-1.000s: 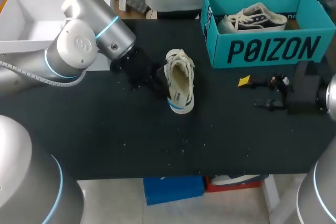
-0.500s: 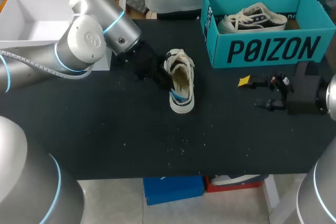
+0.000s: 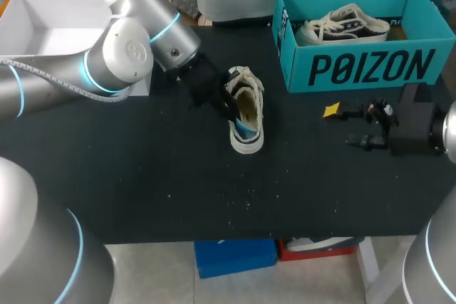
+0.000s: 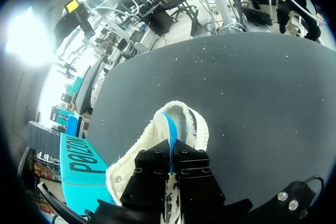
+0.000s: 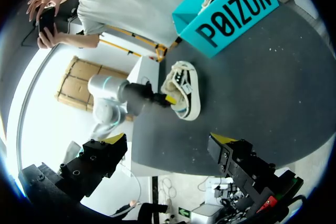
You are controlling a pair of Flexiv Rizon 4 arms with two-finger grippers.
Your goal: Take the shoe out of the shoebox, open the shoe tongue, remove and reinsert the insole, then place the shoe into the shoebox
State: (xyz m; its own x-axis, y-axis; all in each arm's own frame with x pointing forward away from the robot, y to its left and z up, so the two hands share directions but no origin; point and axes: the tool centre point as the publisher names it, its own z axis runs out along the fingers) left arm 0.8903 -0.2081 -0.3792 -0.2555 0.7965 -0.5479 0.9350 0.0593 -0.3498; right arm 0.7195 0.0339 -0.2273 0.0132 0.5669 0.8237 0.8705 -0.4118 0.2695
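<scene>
A cream low-top shoe [image 3: 249,97] lies on the black table, left of the teal shoebox [image 3: 370,67]. My left gripper [image 3: 231,110] reaches into the shoe from the left and is shut on the thin blue insole [image 3: 243,130], whose edge stands up between the fingers in the left wrist view [image 4: 170,129]. There the gripper [image 4: 172,153] sits over the shoe's opening [image 4: 191,124]. A second shoe [image 3: 345,25] lies inside the shoebox. My right gripper [image 3: 345,126] hovers open and empty, right of the shoe and in front of the box. Its wrist view shows the shoe [image 5: 184,93] and the left gripper [image 5: 167,99] ahead.
A white open box [image 3: 43,26] stands at the back left, behind my left arm. The shoebox [image 5: 231,14] takes up the back right corner. Bare black tabletop [image 3: 178,190] stretches along the front.
My left arm has swung right, bringing its shut gripper from beside the shoe into its opening. The blue insole now shows raised at the heel. The right arm has kept still.
</scene>
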